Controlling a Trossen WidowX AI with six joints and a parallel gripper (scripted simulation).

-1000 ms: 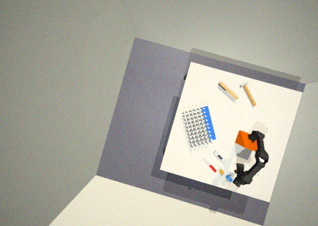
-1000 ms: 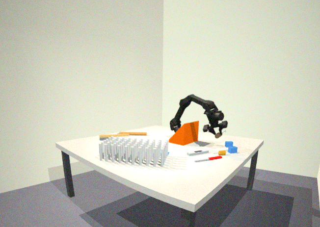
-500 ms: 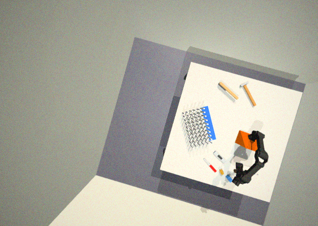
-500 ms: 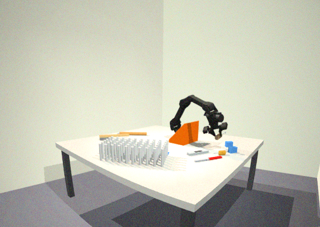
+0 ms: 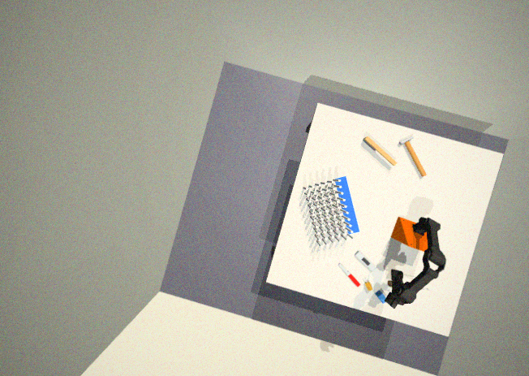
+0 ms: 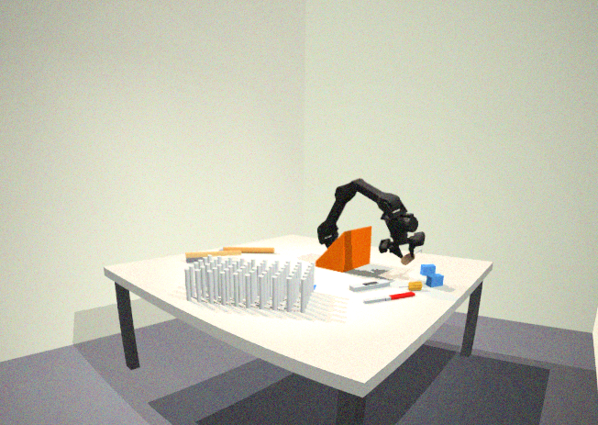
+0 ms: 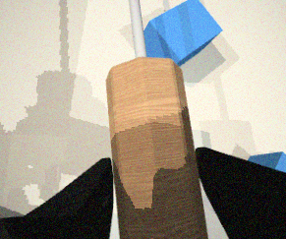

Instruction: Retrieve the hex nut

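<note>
My gripper [image 5: 392, 286] [image 6: 404, 252] [image 7: 153, 161] is shut on the wooden handle [image 6: 407, 259] [image 7: 146, 97] of a tool, held above the table near the blue blocks. Its thin metal shaft [image 7: 137, 29] extends from the handle's end; its far end is out of the wrist view. The metal spacers [image 5: 327, 211] [image 6: 249, 286] stand upright in a dense field, well away from the gripper. The blue taped strip [image 5: 352, 211] runs along the field's side that faces the arm. The hex nut cannot be made out among the spacers.
An orange wedge [image 5: 399, 230] [image 6: 355, 251] stands beside the arm's base. Blue blocks [image 6: 435, 280] [image 7: 185, 30], a yellow piece [image 5: 367, 285] [image 6: 415, 285], a red-handled tool [image 5: 353, 279] [image 6: 402, 296] and a grey device [image 5: 361, 256] lie between gripper and spacers. A hammer [image 5: 415, 158] and a wooden-handled tool [image 5: 382, 153] lie farther off.
</note>
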